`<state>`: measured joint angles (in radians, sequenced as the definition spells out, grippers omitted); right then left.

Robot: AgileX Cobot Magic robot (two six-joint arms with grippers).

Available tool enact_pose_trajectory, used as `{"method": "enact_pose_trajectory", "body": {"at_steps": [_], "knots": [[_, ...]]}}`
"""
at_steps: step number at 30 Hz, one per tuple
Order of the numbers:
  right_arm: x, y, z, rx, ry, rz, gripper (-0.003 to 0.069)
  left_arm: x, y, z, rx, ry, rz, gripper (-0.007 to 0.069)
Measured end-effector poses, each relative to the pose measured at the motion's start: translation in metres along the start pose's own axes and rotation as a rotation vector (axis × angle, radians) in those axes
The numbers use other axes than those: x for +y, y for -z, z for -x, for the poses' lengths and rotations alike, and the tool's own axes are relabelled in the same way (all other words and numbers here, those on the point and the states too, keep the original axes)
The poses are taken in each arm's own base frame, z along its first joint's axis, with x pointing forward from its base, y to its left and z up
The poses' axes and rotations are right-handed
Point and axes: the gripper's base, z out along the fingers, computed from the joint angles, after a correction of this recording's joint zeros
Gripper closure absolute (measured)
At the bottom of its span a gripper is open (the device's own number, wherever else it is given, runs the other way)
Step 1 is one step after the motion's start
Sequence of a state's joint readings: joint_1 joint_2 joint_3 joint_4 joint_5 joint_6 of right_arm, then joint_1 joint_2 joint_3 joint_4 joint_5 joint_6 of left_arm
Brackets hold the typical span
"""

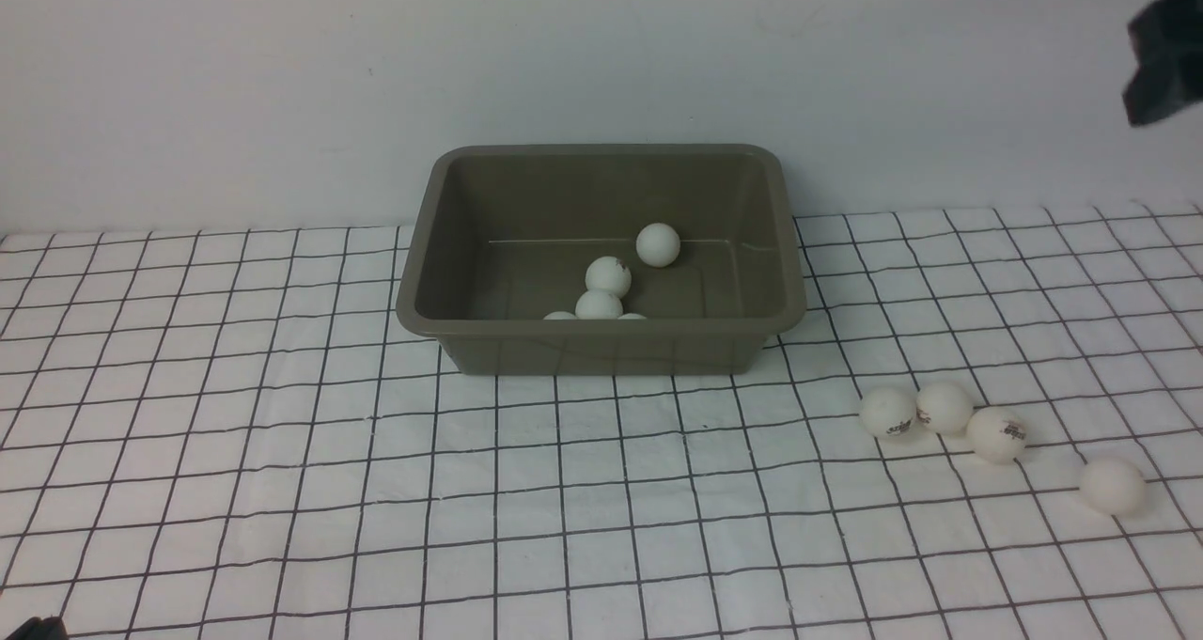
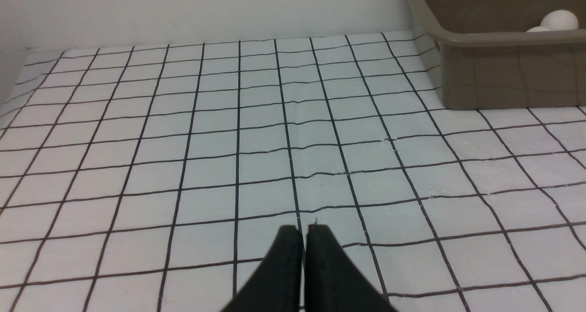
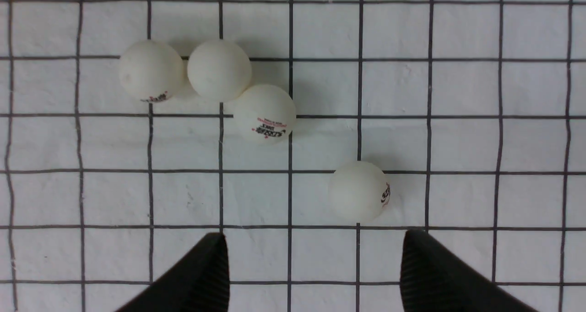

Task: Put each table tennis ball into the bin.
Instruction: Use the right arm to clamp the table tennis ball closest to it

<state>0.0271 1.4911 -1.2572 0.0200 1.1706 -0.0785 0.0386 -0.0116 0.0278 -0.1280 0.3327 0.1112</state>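
Note:
The olive-brown bin (image 1: pixel 601 332) stands at the back middle of the checked cloth, with several table tennis balls in it, one (image 1: pixel 658 244) by its far wall. Right of the bin, a row of three balls (image 1: pixel 944 407) touch on the cloth. A lone ball (image 1: pixel 1113 486) lies nearer the right edge. My right gripper (image 3: pixel 314 238) hangs open high above them, nothing between its fingers, and the lone ball (image 3: pixel 358 191) lies just beyond its tips. My left gripper (image 2: pixel 303 229) is shut on nothing, low over bare cloth left of the bin (image 2: pixel 485 37).
A white wall runs close behind the bin. A dark part of the right arm (image 1: pixel 1165 57) shows at the top right of the front view. A dark bit of the left arm (image 1: pixel 33 629) shows in the bottom left corner.

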Motion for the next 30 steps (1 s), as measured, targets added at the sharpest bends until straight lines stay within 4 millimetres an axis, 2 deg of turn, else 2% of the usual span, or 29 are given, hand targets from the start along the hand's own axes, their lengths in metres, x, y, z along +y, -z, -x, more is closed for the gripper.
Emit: {"method": "enact_pose_trajectory", "body": {"at_steps": [3, 7, 21, 30], "knots": [[0.001, -0.024, -0.013, 0.015, 0.001, -0.002, 0.0202, 0.000, 0.000, 0.000, 0.000, 0.000, 0.000, 0.0629], [-0.001, -0.045, -0.022, 0.023, 0.014, -0.021, 0.0202, 0.000, 0.000, 0.000, 0.000, 0.000, 0.000, 0.0629], [-0.007, -0.099, -0.019, 0.115, 0.034, -0.080, 0.0202, 0.000, 0.000, 0.000, 0.000, 0.000, 0.000, 0.0629], [-0.009, -0.122, -0.021, 0.175, 0.039, -0.092, 0.0202, 0.000, 0.000, 0.000, 0.000, 0.000, 0.000, 0.0629]]}}
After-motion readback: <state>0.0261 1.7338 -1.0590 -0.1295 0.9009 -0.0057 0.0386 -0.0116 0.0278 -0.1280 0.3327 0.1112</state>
